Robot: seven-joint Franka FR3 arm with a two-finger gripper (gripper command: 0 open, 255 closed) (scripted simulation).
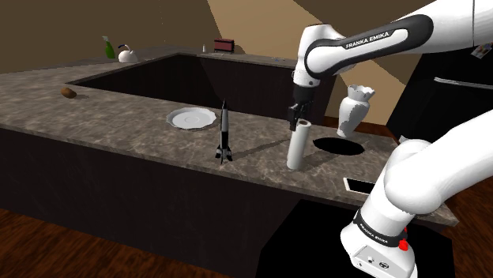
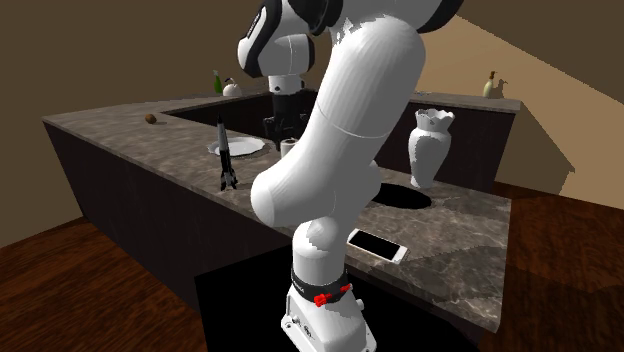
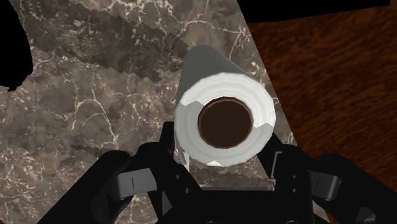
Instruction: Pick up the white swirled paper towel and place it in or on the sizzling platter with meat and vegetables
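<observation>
towel: white paper towel roll (image 1: pixel 296 148) stands upright on the marbled counter (image 1: pixel 134 118), right of centre in the shoulder view and near the counter's front edge. In the wrist view its brown core faces the camera.
gripper: gripper (image 1: pixel 299 123) sits at the roll's upper end; the arm (image 1: pixel 363 43) reaches in from the upper right.
fingers: apart, one on each side of the roll's top. We see no squeeze on it, so we read the roll as not gripped.
target: we see no meat or vegetables drawn anywhere. The flat black oval (image 1: pixel 340 146) just right of the roll is our best guess, by shape. A white dish (image 1: pixel 192 118) lies left of centre, so we're not certain.
neighbours: dark rocket model (image 1: pixel 223 136) stands between dish and roll. White vase (image 1: pixel 355 110) stands behind the oval. Phone (image 1: pixel 359 185) lies at the lower right.
step: grasp, by our read; lift not yet done.
risk 1: the grip is high on a tall soft roll, so it may crush, pivot and slip on the lift.
risk 2: an off-centre close could tip the roll toward the edge and the floor (image 3: pixel 331 76).
risk 3: a low carry right could clip the vase; a low carry left could clip the rocket.
risk 4: we could pick the wrong target.
</observation>
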